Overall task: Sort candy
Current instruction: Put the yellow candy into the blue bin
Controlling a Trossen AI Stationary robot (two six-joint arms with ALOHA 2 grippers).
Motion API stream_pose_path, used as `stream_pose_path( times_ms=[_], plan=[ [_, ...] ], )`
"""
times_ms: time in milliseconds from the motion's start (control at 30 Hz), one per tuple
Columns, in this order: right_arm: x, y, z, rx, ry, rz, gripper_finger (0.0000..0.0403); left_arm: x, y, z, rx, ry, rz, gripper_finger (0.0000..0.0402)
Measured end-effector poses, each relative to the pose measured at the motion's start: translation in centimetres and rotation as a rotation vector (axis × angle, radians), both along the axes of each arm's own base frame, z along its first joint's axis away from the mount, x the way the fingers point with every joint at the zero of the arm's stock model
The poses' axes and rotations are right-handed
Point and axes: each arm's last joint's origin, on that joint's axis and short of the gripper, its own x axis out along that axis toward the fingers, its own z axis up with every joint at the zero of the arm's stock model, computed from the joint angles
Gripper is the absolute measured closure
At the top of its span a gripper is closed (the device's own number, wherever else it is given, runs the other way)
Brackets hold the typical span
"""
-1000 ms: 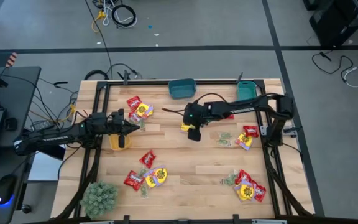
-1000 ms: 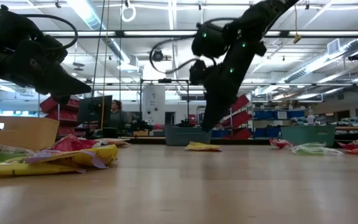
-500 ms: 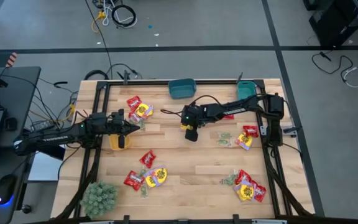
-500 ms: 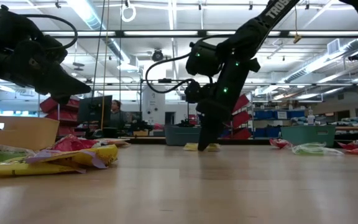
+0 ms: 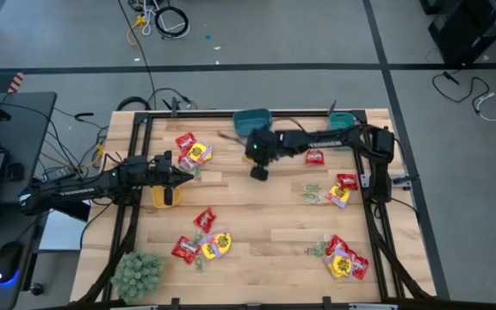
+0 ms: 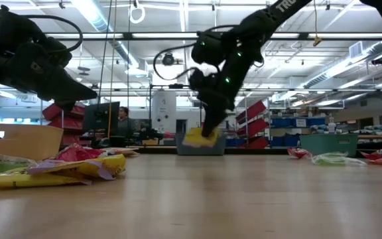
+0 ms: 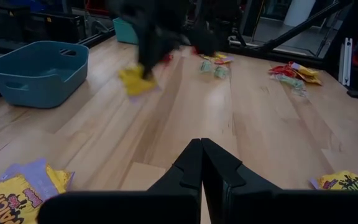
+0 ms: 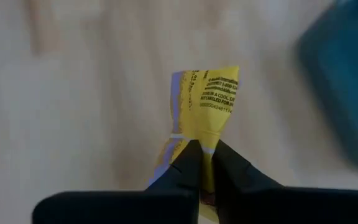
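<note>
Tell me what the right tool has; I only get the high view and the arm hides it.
Observer: The right tool is shut on a crinkled yellow candy packet with a purple edge, pinched at one end.
Operator: Report whether it's off the wood.
Observer: The low view shows the packet hanging above the wooden table, in front of the teal plastic bin.
Operator: Check the left tool.
Observer: The left tool is shut, empty, held above the table.
</note>
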Motion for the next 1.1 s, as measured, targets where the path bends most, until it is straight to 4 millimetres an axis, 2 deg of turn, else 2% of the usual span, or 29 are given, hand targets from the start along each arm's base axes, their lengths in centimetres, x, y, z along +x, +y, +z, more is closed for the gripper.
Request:
stream_pose_path(
  times_ms=[100,233,367,467,667,1100],
  plan=[
    [0.4,-2.5,2.4,-0.03,-0.063,-0.041,0.0369,0.0,0.0,0.0,0.0,0.0,0.0,0.0394],
    [-0.1,-6.4,5.1,-0.071,-0.142,-0.124,0.0392,0.0,0.0,0.0,0.001,0.0,0.002,0.0394],
    [-1.7,-9.7,5.6,-0.074,-0.151,-0.176,0.0391,0.0,0.0,0.0,-0.001,-0.001,0.003,0.0394],
    [-2.7,-11.1,5.2,-0.009,-0.177,-0.188,0.0378,0.0,0.0,0.0,-0.001,-0.001,0.004,0.0394],
    [-3.4,-12.5,4.2,-0.023,-0.232,-0.214,0.0375,0.0,0.0,0.0,0.0,-0.004,0.006,0.0394],
    [-3.7,-12.3,2.7,0.015,-0.254,-0.236,0.038,0.0,0.0,0.1,0.0,-0.005,0.007,0.0394]
  ],
)
